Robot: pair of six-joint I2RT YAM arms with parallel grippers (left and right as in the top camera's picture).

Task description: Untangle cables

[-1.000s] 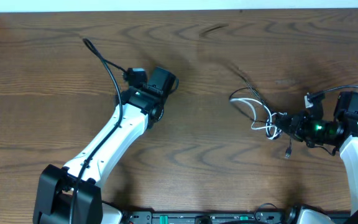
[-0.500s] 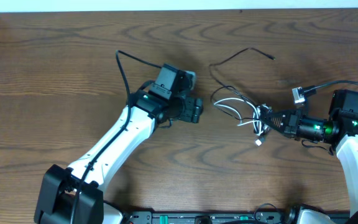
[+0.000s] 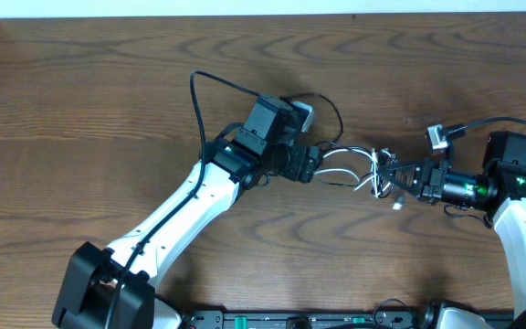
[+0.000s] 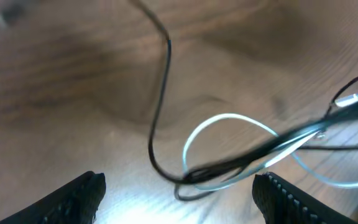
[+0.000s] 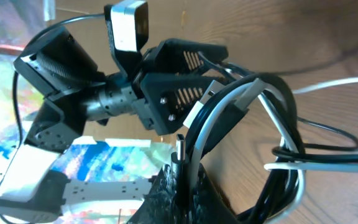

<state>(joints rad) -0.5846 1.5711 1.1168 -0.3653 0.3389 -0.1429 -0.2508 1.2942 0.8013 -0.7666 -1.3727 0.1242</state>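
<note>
Now the left end effector [image 3: 312,165] is reaching in near the middle of the worktop [image 3: 80,91], having swung across from the left half within the last second. Its jaws have been widening on the way and are now standing released, gripping nothing. In the left wrist view its two dark fingertips are showing far apart at the bottom corners. Loops of the black cord [image 4: 160,93] and the white cord [image 4: 229,118] are hanging above the wood in the gap between and ahead of them.

Just to its right, the cables [image 3: 354,169] are hanging as one loose tangle over the right half of the worktop, about midway between the far and near edges. The bundle is stretching roughly left to right, with its open white loops pointing left toward the arriving jaws. Its knotted end is pointing right. One black strand is arching up toward the far edge, and a small pale plug is dangling toward the near edge.

Further right, the right end effector [image 3: 398,178] is staying clenched on the knotted end of the cables, pinning black and white strands together. It has been carrying the tangle leftward to meet the other arm.

Judging by this, the approach is ending and a two-handed pull-apart is becoming possible, though no separation is showing yet.
</note>
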